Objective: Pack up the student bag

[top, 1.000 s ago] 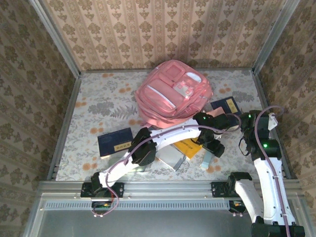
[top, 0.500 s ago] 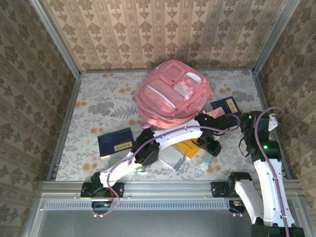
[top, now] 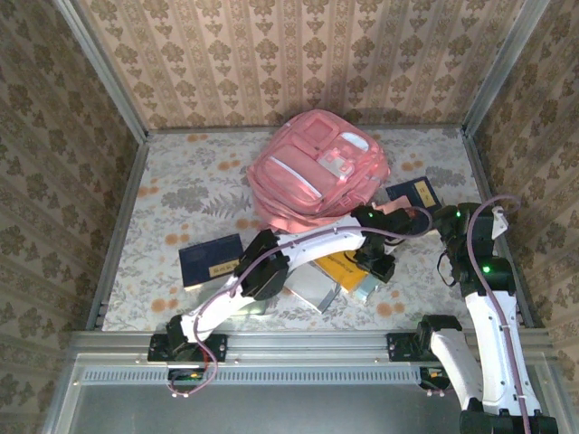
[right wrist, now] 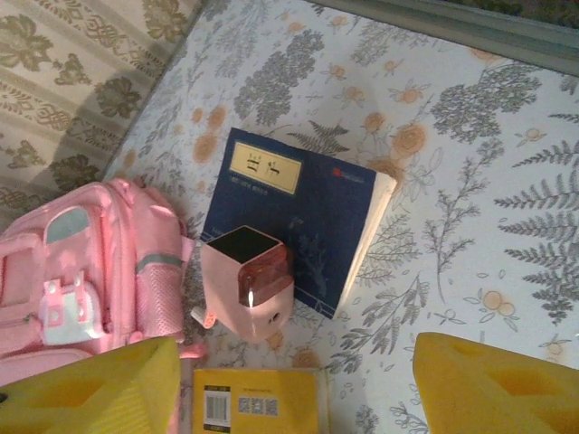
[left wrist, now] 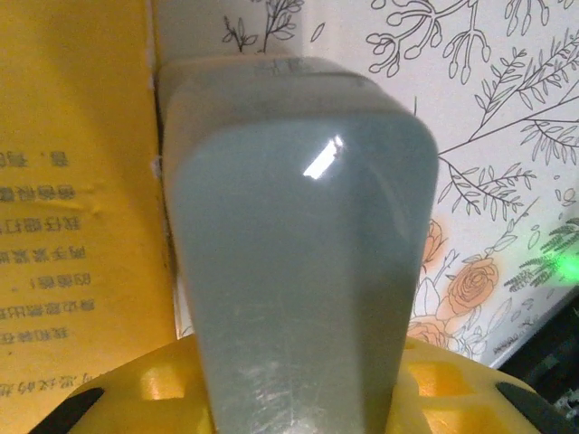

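- Left pincer (left wrist: 303, 389) clamps a pale case (left wrist: 298, 226), its near end cut off by the frame.
- Right pincer (right wrist: 297, 362) stands released; the yellow book (right wrist: 258, 402) beneath is cropped.

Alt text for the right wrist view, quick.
A dark blue book lies on the floral table, a small pink box at its corner. The student bag sits left, a yellow book below; the right tool is open.

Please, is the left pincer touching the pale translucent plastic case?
Touching: left wrist view shows the pale translucent plastic case pressed between the left pincer's yellow fingers.
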Robot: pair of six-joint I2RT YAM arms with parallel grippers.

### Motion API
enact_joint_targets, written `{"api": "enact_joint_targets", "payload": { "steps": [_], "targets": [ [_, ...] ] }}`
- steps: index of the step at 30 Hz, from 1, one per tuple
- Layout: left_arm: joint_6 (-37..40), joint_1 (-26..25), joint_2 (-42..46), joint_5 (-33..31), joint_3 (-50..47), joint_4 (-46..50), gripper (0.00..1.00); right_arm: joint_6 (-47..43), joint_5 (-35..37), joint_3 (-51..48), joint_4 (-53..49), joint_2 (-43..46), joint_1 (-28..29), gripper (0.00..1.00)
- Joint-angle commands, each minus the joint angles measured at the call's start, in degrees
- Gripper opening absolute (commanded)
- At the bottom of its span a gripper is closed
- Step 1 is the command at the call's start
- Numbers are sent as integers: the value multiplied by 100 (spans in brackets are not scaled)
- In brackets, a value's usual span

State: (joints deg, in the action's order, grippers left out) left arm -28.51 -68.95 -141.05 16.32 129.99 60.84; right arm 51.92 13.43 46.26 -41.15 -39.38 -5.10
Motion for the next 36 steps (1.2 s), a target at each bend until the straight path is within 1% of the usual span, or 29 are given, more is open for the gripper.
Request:
{"api": "enact_joint_targets", "payload": {
  "steps": [1, 6, 9, 11, 14, 17, 19, 22, 23, 24, 25, 26, 29, 33, 35, 36],
  "targets": [
    [-84, 237, 1004, 106, -311, -265, 19, -258, -290, 92, 254, 3, 8, 69],
    [-272, 615, 2252, 462, -1484, -1061, 16, -349, -736, 45, 648, 22, 85, 68],
    [-462, 976, 3000, 757, -2398, -1627, 15, -501, -983, -91, 1200, 97, 231, 68],
    [-644, 1273, 3508, 736, -3004, -1872, 12, -717, -1247, -135, 1550, 29, 350, 68],
    [-734, 1760, 4364, 648, -3961, -2280, 11, -971, -1481, -29, 1836, -395, 576, 68],
    [-688, 2312, 5041, 710, -4587, -2410, 11, -1391, -1801, 168, 2209, -1084, 953, 68],
    [-690, 2746, 5433, 745, -4947, -2452, 11, -1751, -2063, 491, 2330, -1743, 1277, 69],
    [-754, 3593, 5955, 917, -5493, -2576, 12, -2193, -2692, 1064, 2494, -2801, 1642, 70],
    [-805, 3977, 6096, 1071, -5678, -2647, 12, -2256, -3137, 1201, 2705, -3113, 1676, 69],
    [-866, 4320, 6199, 1208, -5843, -2720, 12, -2359, -3727, 1358, 2950, -3483, 1707, 68],
    [-913, 4613, 6293, 1264, -5968, -2773, 12, -2471, -4020, 1491, 3059, -3712, 1748, 67],
    [-968, 4862, 6402, 1284, -6114, -2845, 12, -2707, -4305, 1769, 3100, -4145, 1853, 64],
    [-1055, 5364, 6650, 1256, -6395, -3026, 12, -3419, -4683, 2667, 2687, -5125, 2126, 62],
    [-1155, 5835, 6716, 1316, -6586, -3273, 13, -4110, -4913, 3885, 1896, -6223, 2237, 62],
    [-1185, 5972, 6679, 1387, -6642, -3348, 13, -4533, -5037, 4589, 1320, -6787, 2288, 62],
    [-1182, 6025, 6683, 1424, -6691, -3442, 13, -4804, -5097, 5059, 851, -7152, 2331, 61]
  ]
}}
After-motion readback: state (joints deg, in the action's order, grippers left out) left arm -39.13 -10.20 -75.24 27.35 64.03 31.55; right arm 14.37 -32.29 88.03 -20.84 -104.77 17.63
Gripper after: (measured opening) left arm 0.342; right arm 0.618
